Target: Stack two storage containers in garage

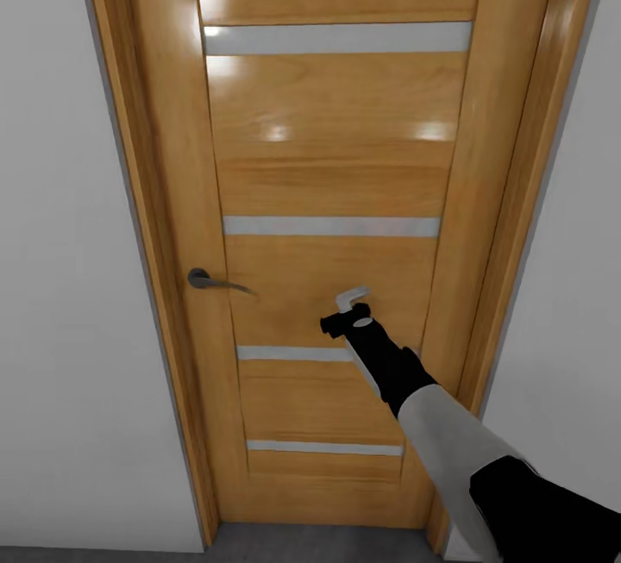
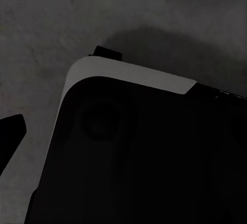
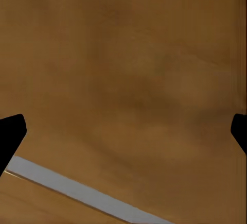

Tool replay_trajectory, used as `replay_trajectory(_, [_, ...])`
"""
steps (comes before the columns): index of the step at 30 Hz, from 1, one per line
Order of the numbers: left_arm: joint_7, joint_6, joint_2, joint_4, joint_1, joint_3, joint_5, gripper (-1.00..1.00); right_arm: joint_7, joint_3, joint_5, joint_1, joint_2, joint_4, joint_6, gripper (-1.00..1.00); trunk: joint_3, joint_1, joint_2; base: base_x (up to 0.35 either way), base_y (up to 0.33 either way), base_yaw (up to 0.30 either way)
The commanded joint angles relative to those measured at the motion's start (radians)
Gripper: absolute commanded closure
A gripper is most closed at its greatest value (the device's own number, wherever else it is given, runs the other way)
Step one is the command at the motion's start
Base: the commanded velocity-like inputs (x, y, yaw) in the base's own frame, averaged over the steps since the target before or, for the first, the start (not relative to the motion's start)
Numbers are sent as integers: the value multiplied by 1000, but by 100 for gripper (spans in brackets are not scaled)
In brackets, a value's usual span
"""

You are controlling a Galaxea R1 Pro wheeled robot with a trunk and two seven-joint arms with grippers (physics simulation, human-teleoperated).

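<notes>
Arm on your right reaches forward, its right gripper point(image 1: 352, 311) up against the wooden door point(image 1: 336, 175), fingers spread wide and empty. Door handle point(image 1: 210, 281) sits well left of it. White walls point(image 1: 60, 270) flank the frame closely; dark floor point(image 2: 41, 23) lies below.

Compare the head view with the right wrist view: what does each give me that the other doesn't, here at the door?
Head view alone: the whole wooden door in its frame, the grey lever handle at its left side, white walls either side, and the right arm reaching with the right gripper up against the panel.
Right wrist view alone: a close look at the wood with both black fingertips spread wide apart, nothing between them.
Both: the wood panel and a pale horizontal strip.
</notes>
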Motion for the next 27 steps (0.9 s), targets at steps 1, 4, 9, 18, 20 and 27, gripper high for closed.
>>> replay_trajectory(1, [0,-2,0,-1,0,6,1,-100,-2,2,11,-10,0,13,-1,-100,-1,0,-1,7,0,0])
replay_trajectory(4, [-1,-2,1,1,0,5,1,-100,-2,3,12,-24,0,39,-17,-100,-1,0,-1,275,0,0])
replay_trajectory(9, [-1,-2,0,1,0,5,1,-100,-2,4,14,-25,0,41,-18,-100,-1,0,-1,316,0,0])
replay_trajectory(18, [-1,-2,0,1,0,5,1,-100,-1,5,19,-25,0,39,-19,-100,-1,0,-1,320,0,0])
replay_trajectory(20, [-1,-2,0,1,0,5,1,-100,-2,4,24,-25,0,37,-13,-100,-1,0,-1,250,0,0])
replay_trajectory(27, [-1,-2,0,0,0,5,1,-100,-68,3,25,-25,0,37,-5,-100,-1,0,-1,66,0,0])
